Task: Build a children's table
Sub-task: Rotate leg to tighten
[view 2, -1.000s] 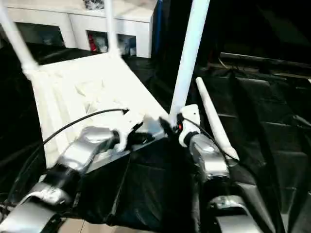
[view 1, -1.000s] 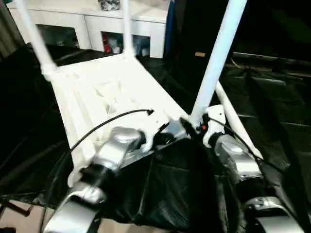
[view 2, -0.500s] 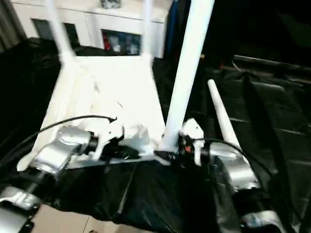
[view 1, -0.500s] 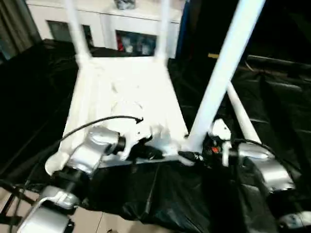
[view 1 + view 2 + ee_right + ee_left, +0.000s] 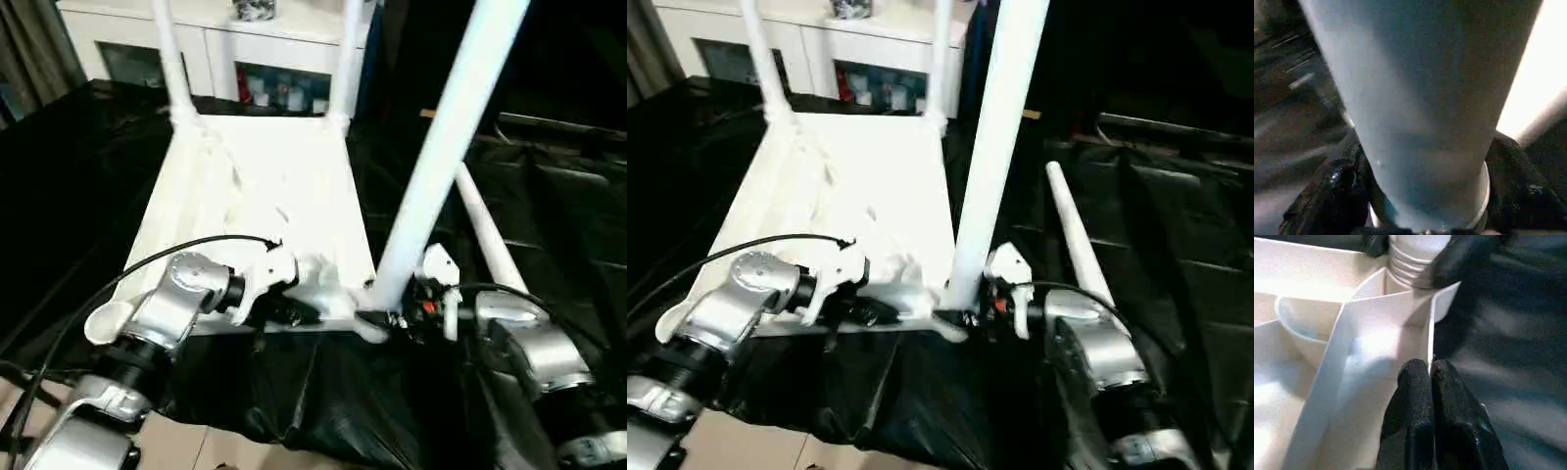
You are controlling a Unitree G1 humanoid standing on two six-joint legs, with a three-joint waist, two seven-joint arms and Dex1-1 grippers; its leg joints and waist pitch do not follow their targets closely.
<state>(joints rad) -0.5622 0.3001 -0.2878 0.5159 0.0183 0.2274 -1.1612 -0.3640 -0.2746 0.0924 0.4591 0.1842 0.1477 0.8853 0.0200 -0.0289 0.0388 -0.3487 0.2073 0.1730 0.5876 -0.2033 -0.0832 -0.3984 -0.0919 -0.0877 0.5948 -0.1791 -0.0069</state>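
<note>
Right wrist view: a leg (image 5: 1420, 112) is clasped by the right end effector (image 5: 1425, 196), upright over its corner socket. The tabletop (image 5: 265, 196) rim is pinched by the shut left end effector (image 5: 1430, 382).

Silver forearms (image 5: 181, 299) — black cables.

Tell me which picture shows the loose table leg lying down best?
The right eye view: the loose leg lies in full on the black cover, beside the tabletop. The left eye view shows it partly behind the standing leg.
</note>
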